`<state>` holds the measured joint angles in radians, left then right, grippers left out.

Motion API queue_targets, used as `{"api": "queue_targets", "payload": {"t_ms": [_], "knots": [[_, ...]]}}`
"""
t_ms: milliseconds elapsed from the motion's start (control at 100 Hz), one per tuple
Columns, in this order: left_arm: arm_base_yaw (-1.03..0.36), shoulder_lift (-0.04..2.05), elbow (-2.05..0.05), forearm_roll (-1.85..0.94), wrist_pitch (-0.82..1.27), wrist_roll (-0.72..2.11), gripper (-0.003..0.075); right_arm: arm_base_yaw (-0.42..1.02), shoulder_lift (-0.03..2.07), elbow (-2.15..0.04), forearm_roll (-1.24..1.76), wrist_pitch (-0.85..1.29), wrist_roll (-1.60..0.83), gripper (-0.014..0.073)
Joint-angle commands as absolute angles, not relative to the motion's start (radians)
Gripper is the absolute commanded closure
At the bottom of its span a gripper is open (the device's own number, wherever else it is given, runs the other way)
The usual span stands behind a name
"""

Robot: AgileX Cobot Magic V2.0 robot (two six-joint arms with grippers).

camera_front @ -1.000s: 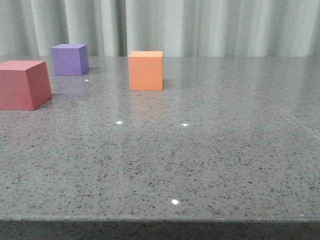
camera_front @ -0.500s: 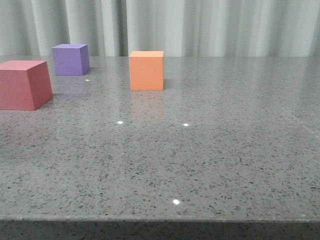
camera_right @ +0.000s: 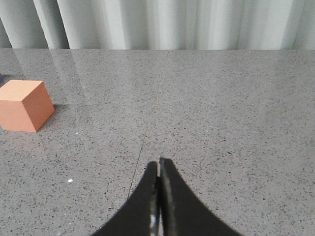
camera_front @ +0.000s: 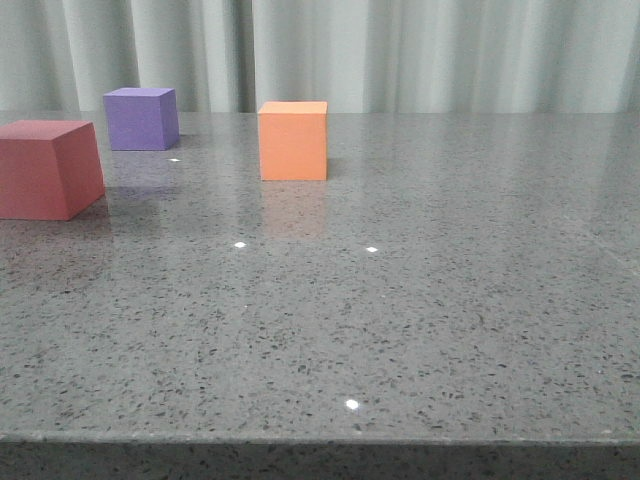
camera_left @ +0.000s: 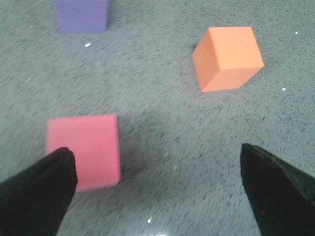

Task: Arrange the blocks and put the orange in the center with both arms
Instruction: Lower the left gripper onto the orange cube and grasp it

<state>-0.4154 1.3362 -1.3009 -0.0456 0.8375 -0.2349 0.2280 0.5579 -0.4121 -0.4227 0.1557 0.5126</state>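
The orange cube (camera_left: pixel 227 58) sits on the grey table (camera_front: pixel 420 300) well ahead of the left gripper (camera_left: pixel 157 189) and off toward its right finger, with bare tabletop between it and the jaws. That gripper hangs above the table with its jaws spread wide and nothing between them; the red cube (camera_left: pixel 84 150) lies just under and beside its left finger, partly hidden by it, and the purple cube (camera_left: pixel 82 14) stands farther ahead on that same side. The right gripper (camera_right: pixel 158 196) has its fingers pressed together, holding nothing, and the orange cube (camera_right: pixel 24 104) lies well ahead of it and far to its left, so the left arm looks much the nearer of the two. The cube has no long axis; from the left wrist it appears nearly square, one flat face toward the jaws, so a grasp would likely call for little or no wrist turn to meet flat faces. In the front view the three cubes are well apart, the orange (camera_front: pixel 293 140) farthest toward the right arm's side, with broad open table there and toward the near edge.
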Motion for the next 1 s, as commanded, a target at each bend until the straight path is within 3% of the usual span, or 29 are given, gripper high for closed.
{"api": "queue_targets", "payload": {"t_ms": [0, 260, 500, 990], "knots": [[-0.489, 1.398, -1.418, 0.024, 0.773, -0.311, 0.0088, 0.221, 0.557, -0.439, -0.444, 0.086, 0.512, 0.0660], [-0.623, 1.650, -1.674, 0.155, 0.800, -0.419, 0.0089, 0.221, 0.557, -0.439, -0.444, 0.086, 0.512, 0.0660], [-0.651, 1.816, -1.860, 0.243, 0.871, -0.505, 0.0089, 0.221, 0.557, -0.439, -0.444, 0.086, 0.512, 0.0660], [-0.652, 1.959, -1.941, 0.249, 0.863, -0.521, 0.0089, 0.221, 0.557, -0.439, -0.444, 0.086, 0.512, 0.0660]]}}
